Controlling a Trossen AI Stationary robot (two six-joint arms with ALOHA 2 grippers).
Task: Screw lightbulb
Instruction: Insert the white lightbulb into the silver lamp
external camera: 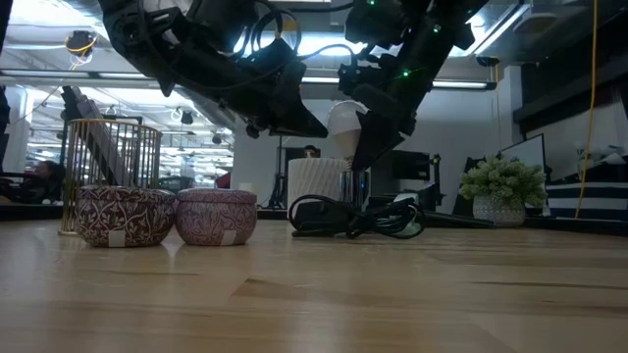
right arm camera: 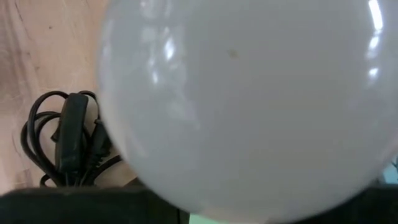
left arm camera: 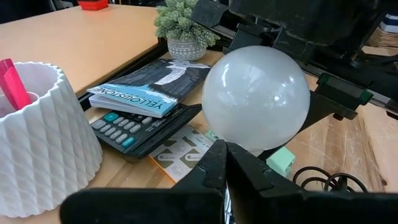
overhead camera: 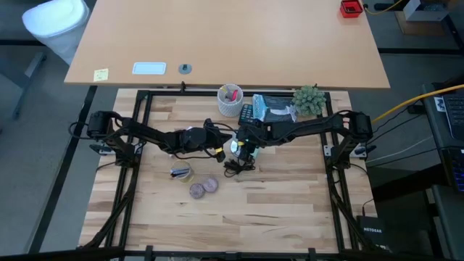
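Since the bulb [left arm camera: 256, 98] is fragile, slippery glass, it is gripped round its narrow base by the right hand [overhead camera: 239, 148]; the left hand [left arm camera: 225, 163] is closed, empty.

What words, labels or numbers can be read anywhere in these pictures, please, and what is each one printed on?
"YELLOWSTONE", upside down in the left wrist view: on the blue band of the book lying on the calculator.
"NETGEAR": on the black box at the table's corner in the high view.
Calculator keys: too small to read.
Printed card beside the calculator: patterned, no readable text.
Yellow note and white label on the far desk: too small to read.
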